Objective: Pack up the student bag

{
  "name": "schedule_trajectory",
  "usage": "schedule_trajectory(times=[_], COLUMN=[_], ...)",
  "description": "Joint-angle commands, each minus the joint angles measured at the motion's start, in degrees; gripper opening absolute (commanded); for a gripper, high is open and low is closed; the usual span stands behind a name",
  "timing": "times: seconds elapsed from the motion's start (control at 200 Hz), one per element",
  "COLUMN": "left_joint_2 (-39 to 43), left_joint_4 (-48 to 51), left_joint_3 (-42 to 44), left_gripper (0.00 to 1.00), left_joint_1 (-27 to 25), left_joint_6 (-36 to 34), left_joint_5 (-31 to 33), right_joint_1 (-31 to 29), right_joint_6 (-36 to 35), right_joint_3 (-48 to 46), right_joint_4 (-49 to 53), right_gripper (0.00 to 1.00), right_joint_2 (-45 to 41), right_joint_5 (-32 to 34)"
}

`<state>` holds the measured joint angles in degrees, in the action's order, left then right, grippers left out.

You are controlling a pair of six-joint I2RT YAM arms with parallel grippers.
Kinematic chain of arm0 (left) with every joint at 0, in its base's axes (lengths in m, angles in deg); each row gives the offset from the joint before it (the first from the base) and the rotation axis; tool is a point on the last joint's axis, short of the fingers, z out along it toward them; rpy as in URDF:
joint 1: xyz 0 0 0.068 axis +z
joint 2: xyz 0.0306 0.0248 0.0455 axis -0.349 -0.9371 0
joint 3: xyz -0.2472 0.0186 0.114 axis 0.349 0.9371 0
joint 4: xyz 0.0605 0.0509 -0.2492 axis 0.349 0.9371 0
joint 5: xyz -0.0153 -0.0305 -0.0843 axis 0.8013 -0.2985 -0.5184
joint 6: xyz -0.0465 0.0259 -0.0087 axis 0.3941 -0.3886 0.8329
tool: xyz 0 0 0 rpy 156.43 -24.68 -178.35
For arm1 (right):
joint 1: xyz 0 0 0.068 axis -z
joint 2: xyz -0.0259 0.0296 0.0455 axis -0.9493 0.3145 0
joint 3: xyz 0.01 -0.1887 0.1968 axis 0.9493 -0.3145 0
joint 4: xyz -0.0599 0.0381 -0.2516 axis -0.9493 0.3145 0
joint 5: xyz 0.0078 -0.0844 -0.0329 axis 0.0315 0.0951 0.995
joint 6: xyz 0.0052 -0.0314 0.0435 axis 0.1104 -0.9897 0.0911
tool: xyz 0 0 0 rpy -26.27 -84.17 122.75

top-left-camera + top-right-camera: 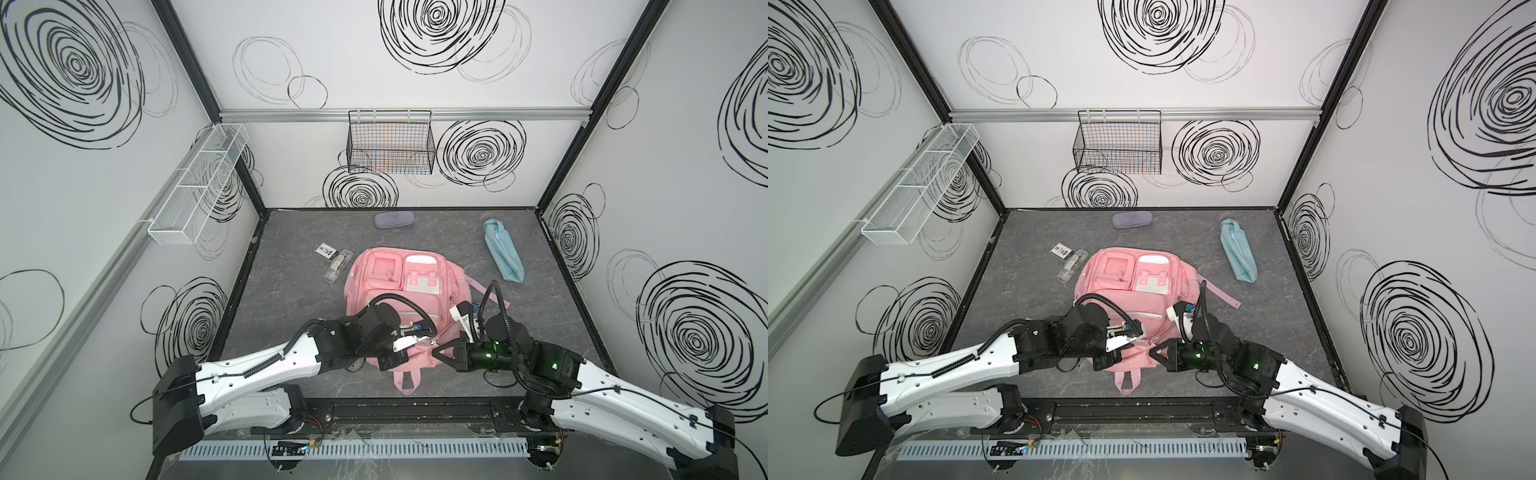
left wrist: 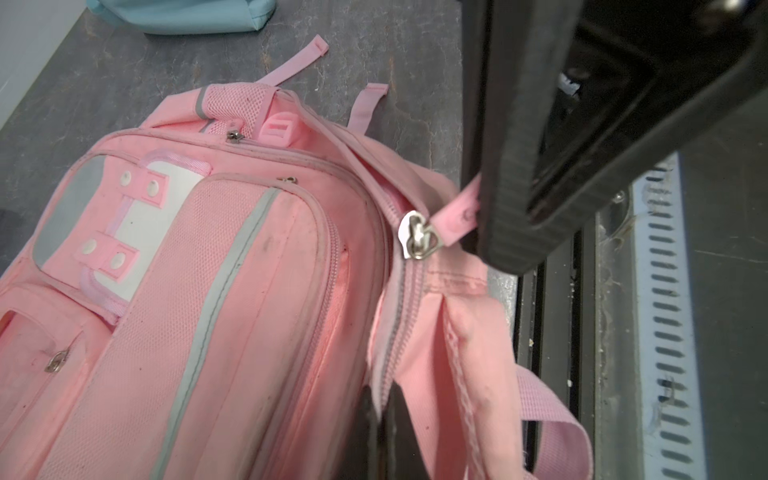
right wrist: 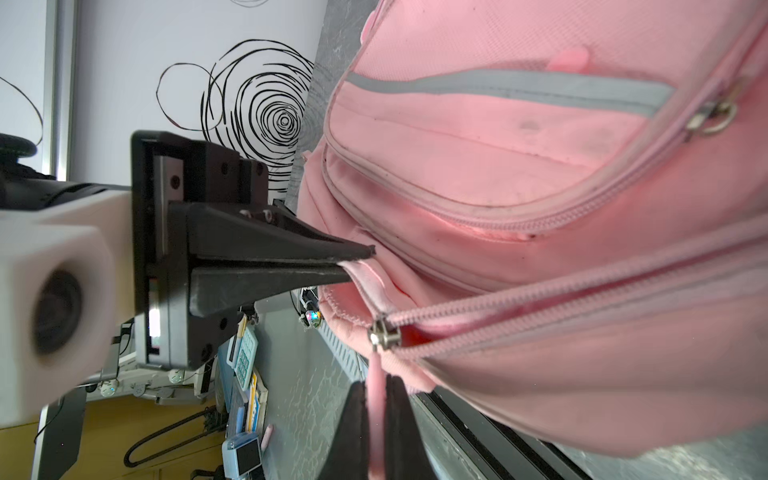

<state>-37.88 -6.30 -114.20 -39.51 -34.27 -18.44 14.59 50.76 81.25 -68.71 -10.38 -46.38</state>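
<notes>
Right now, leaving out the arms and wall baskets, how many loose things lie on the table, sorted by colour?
Pink: 1, student bag
Light blue: 1, zip pouch
Lilac-grey: 1, oblong case
White: 1, small card
Clear: 1, transparent packet
Total: 5

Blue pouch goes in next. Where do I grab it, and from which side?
Pinch the light-blue pouch across its narrow width near mid-length, coming straight down from above. It lies flat with its long axis roughly front to back, so the jaws probably span it side to side.
</notes>
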Motion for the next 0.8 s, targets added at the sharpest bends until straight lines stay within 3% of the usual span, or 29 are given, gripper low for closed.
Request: schedule_trajectory(times=[0.0, 0.12, 0.355, 0.515, 0.605, 0.795], left_joint_2=[3.1, 6.7, 15.4, 20.8, 23.3, 29.2], left_joint_4=[0.7, 3.8, 9.0, 6.2, 4.9, -0.1], left_joint_3=[3.0, 6.7, 8.6, 10.1, 10.3, 11.7], left_gripper=[0.00, 0.00, 0.00, 0.00, 0.00, 0.00], left_joint_1=[2.0, 3.4, 7.3, 14.4, 19.9, 27.5], left_joint_6=[-0.5, -1.2, -2.8, -3.9, -4.5, -5.9], left_joint_5=[5.4, 12.7, 24.5, 37.2, 38.3, 39.8], right_joint_1=[2.0, 11.3, 33.1, 44.1, 48.8, 52.6], right_joint_6=[0.1, -1.5, -10.7, -15.5, -17.7, -19.7], right_joint_3=[3.4, 2.8, 0.1, -3.4, -5.0, -10.1], right_joint_4=[2.3, 8.5, 14.3, 13.8, 14.5, 11.4], right_gripper=[0.00, 0.00, 0.00, 0.00, 0.00, 0.00], right_joint_2=[-3.2, -6.1, -6.6, -5.3, -4.9, -4.8], right_joint_5=[3.5, 0.4, -14.1, -21.8, -23.1, -19.0])
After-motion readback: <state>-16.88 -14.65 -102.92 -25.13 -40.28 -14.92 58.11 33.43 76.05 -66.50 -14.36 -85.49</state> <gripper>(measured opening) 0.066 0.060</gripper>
